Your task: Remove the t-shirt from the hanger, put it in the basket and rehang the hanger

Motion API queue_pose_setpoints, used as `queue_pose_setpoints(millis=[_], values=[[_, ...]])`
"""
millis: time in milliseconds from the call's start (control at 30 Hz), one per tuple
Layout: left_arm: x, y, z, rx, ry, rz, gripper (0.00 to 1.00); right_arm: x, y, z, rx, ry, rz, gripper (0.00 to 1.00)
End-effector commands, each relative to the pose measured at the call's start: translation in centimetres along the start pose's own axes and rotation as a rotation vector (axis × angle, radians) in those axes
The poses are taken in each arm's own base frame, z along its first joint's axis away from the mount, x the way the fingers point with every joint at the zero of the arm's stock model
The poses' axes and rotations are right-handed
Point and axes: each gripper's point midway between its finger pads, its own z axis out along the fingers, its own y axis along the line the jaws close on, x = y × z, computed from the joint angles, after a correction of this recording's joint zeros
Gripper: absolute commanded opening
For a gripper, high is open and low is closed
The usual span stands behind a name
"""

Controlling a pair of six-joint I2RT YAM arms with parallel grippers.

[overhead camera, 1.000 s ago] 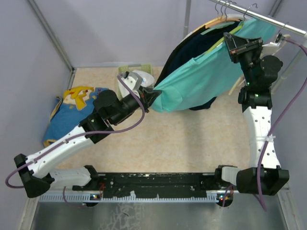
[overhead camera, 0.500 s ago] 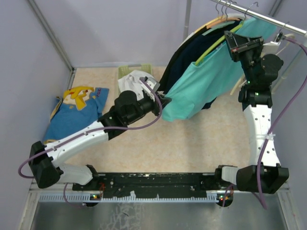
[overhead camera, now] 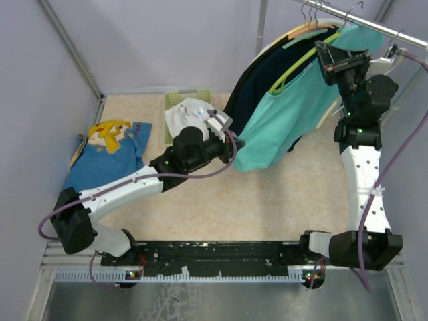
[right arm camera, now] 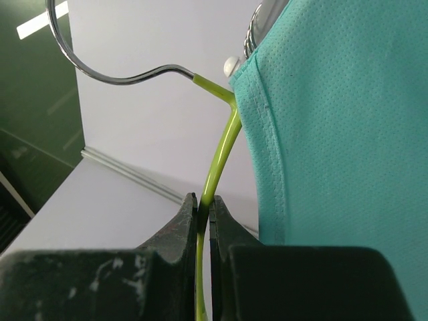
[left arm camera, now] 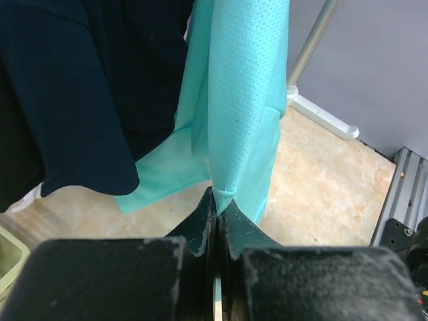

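Observation:
A teal t-shirt (overhead camera: 287,114) hangs on a lime-green hanger (overhead camera: 297,63) from the rail (overhead camera: 374,25) at the back right. My left gripper (overhead camera: 235,144) is shut on the shirt's lower hem; in the left wrist view the teal cloth (left arm camera: 244,100) is pinched between the jaws (left arm camera: 219,204). My right gripper (overhead camera: 329,61) is shut on the hanger near its hook; in the right wrist view the green wire (right arm camera: 217,160) runs between the shut jaws (right arm camera: 204,204), with the teal shirt (right arm camera: 348,147) beside it.
A dark navy shirt (overhead camera: 257,80) hangs behind the teal one, also in the left wrist view (left arm camera: 67,93). A blue and yellow garment (overhead camera: 103,157) lies on the floor at left. A white cloth (overhead camera: 187,114) lies in a green basket (overhead camera: 170,107).
My left arm has swung right, toward the rail, with the hem still gripped. The teal shirt, stretched out before, now hangs slacker. The right gripper has stayed on the hanger.

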Motion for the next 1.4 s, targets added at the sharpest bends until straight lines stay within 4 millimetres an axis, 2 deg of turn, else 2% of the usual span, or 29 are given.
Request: queue_pose_setpoints(millis=[0, 200, 433, 533, 833, 1100, 1200, 1367], values=[[0.6, 0.3, 1.6, 0.012, 0.020, -0.015, 0.00, -3.5, 9.9, -1.7, -0.269, -0.122, -0.108, 0.00], [3.2, 0.2, 3.3, 0.047, 0.086, -0.026, 0.00, -3.4, 10.2, -1.4, -0.279, -0.108, -0.105, 0.00], [4.0, 0.1, 4.5, 0.065, 0.097, -0.046, 0.00, -3.5, 10.7, -1.5, -0.283, -0.110, -0.106, 0.00], [4.7, 0.7, 4.8, 0.052, 0.107, -0.059, 0.00, -3.6, 11.1, -1.3, -0.289, -0.109, -0.108, 0.00], [5.8, 2.1, 3.6, 0.017, 0.092, -0.095, 0.00, -4.2, 11.2, -1.0, -0.284, -0.121, -0.101, 0.00], [4.1, 2.8, 1.1, -0.024, -0.037, -0.077, 0.00, -4.3, 11.6, -0.9, -0.307, -0.119, -0.088, 0.00], [3.7, 2.8, 1.2, -0.024, -0.040, -0.066, 0.00, -4.1, 11.5, -0.8, -0.314, -0.106, -0.080, 0.00], [5.9, 3.0, 2.1, -0.024, 0.018, -0.081, 0.00, -4.1, 11.4, -0.9, -0.313, -0.109, -0.072, 0.00]])
